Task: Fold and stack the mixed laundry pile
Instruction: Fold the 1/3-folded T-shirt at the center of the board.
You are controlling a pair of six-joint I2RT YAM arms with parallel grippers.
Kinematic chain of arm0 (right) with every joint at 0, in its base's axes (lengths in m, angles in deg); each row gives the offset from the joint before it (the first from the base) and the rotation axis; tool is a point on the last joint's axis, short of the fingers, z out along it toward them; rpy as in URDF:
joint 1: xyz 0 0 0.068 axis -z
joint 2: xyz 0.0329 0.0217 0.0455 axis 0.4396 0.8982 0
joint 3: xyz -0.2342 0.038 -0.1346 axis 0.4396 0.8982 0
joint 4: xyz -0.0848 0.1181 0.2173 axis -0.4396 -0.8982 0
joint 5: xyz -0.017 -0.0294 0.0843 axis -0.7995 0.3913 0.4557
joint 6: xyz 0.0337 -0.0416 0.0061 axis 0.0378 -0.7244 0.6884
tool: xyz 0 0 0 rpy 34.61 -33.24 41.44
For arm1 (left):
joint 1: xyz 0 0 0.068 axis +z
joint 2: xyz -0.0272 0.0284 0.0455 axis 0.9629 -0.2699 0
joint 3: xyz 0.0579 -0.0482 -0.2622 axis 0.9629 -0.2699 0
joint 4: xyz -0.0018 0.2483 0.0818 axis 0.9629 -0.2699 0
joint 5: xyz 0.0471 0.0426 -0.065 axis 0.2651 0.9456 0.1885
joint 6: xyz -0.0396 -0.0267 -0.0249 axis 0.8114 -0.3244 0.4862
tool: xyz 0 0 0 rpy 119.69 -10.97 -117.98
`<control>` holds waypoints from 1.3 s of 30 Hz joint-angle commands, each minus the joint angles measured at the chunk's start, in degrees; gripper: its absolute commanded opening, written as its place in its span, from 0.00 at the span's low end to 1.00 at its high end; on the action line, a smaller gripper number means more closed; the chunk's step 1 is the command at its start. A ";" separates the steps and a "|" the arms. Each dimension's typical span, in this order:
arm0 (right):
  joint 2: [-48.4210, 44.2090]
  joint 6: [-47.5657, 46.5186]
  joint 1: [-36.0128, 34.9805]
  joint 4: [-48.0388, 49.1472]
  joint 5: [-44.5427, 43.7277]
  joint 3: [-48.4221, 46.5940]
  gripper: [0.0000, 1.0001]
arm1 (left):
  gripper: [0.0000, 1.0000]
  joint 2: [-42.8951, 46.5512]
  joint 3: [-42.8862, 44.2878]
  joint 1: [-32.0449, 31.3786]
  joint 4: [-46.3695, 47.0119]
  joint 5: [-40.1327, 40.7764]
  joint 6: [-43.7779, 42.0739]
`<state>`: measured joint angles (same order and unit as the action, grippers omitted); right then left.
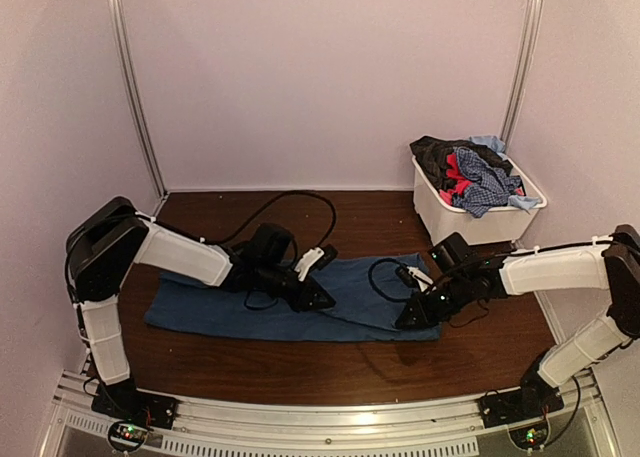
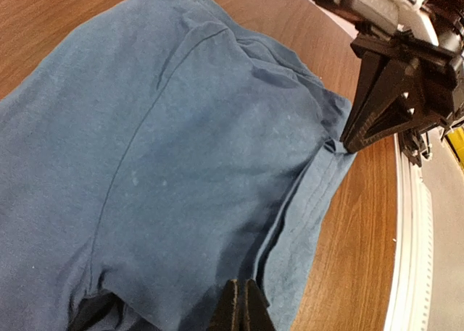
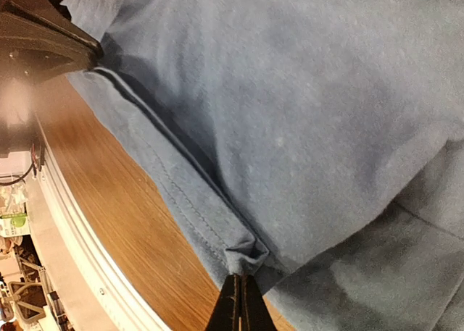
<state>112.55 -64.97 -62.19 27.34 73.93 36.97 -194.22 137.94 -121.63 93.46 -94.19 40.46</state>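
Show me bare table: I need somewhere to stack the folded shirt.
Free: the wood strip between the dark-blue T-shirt and the near rail; behind the shirt, left of the white bin, though a cable loops there. Crowded: the middle, left claw and right claw pinching the shirt.

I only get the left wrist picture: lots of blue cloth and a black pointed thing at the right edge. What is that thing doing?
Observer: That is the right end effector. Its own camera shows it shut on a bunched corner at the hem of the dark-blue T-shirt.
Operator: Is that shirt the only laundry around?
Observer: No. From above, a white bin at the far right of the table holds a heap of clothes: black, red and blue-checked.
Operator: How does the shirt lie overall?
Observer: From above it is a long, flat strip running left to right across the middle of the table.
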 commanded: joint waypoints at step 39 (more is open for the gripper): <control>4.33 -7.55 5.37 -0.96 -7.20 -11.06 0.00 | 0.00 5.63 -8.20 0.88 11.92 11.37 1.80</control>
<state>118.01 -71.44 -57.56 24.30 68.65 25.91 -190.72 130.73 -121.28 100.54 -85.87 41.29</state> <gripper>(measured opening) 0.004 0.021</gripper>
